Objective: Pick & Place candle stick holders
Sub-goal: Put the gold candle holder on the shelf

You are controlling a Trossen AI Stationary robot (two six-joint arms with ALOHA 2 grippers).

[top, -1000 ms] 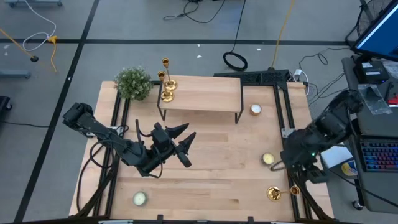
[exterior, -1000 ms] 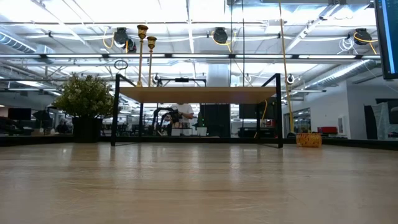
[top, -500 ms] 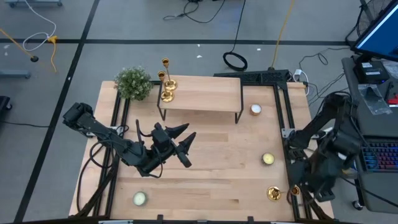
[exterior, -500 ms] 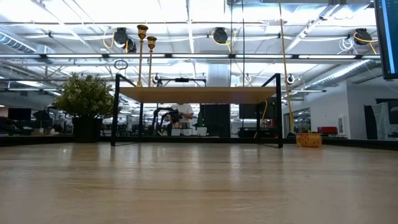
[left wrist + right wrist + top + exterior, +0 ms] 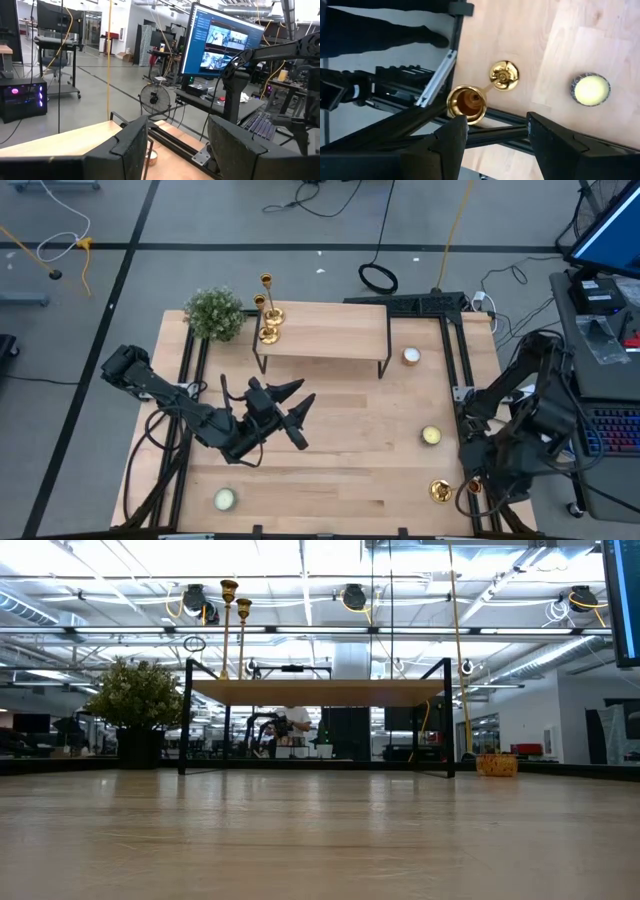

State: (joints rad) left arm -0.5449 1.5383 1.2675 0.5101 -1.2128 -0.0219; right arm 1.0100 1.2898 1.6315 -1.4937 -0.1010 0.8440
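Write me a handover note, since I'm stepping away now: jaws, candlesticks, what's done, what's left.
Left gripper: jaws open, empty, waiting over mid-table.
Right gripper: jaws open, empty, above the third candlestick, which stands at the table's near right corner.
Two candlesticks stand on the shelf's left end, by the plant.
Done: apparently those two placed.
Left: grasp the third, probably move it to the shelf.
Candles are not part of the job.
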